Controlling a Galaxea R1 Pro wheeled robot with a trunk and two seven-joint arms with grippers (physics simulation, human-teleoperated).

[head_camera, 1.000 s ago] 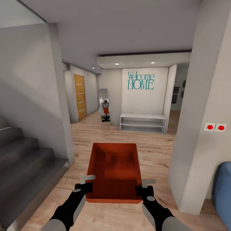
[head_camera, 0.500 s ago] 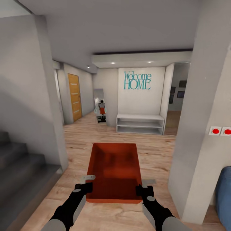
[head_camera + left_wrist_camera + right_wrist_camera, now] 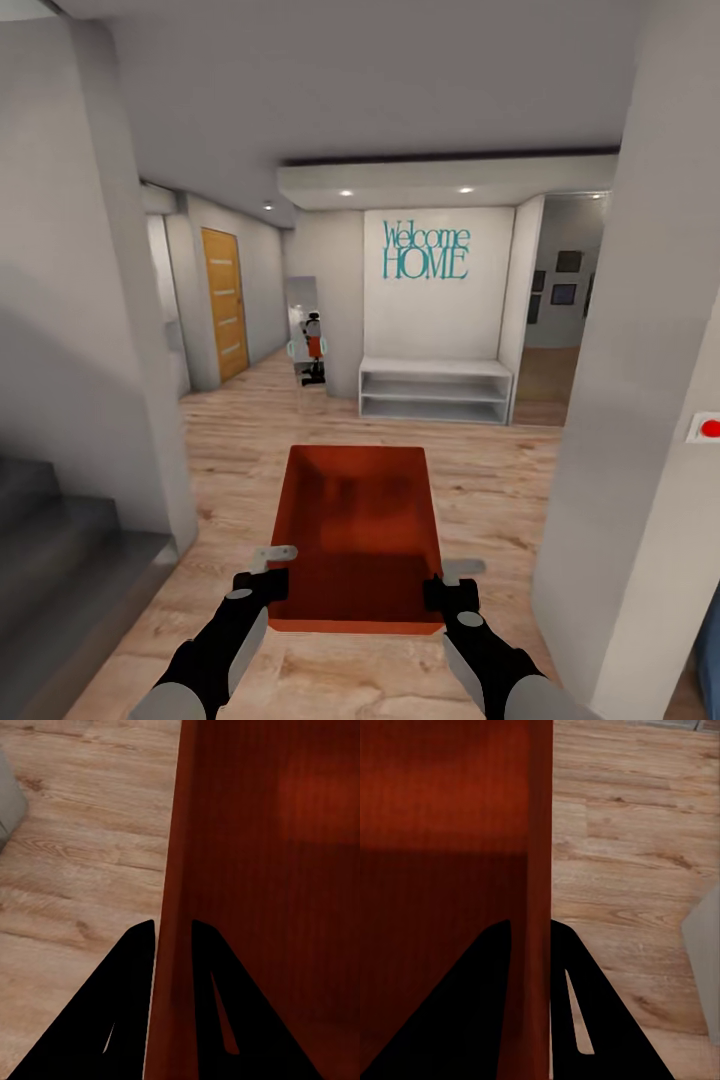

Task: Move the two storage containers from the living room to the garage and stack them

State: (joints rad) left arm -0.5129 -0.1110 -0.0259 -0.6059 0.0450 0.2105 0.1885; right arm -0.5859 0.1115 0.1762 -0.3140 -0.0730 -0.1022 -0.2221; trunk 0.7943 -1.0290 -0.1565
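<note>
Hallway with wood plank floor (image 3: 480,470): a robot carries one orange-red storage container (image 3: 358,530) toward a white wall reading "Welcome HOME" (image 3: 425,250).

Head view: the container is held level in front of the trunk, off the floor, the left pincer (image 3: 268,570) clamped on its left wall and the right pincer (image 3: 447,582) on its right wall; grey stairs (image 3: 60,560) lie to the left and a white pillar (image 3: 640,430) stands near on the right, so a wide turn could knock the bin loose. Left wrist view: the left pincer's fingers (image 3: 135,967) straddle the thin ribbed wall, grasping it. Right wrist view: the right fingers (image 3: 562,967) pinch the opposite wall likewise; such narrow edge grips may slip if the base jolts.
</note>
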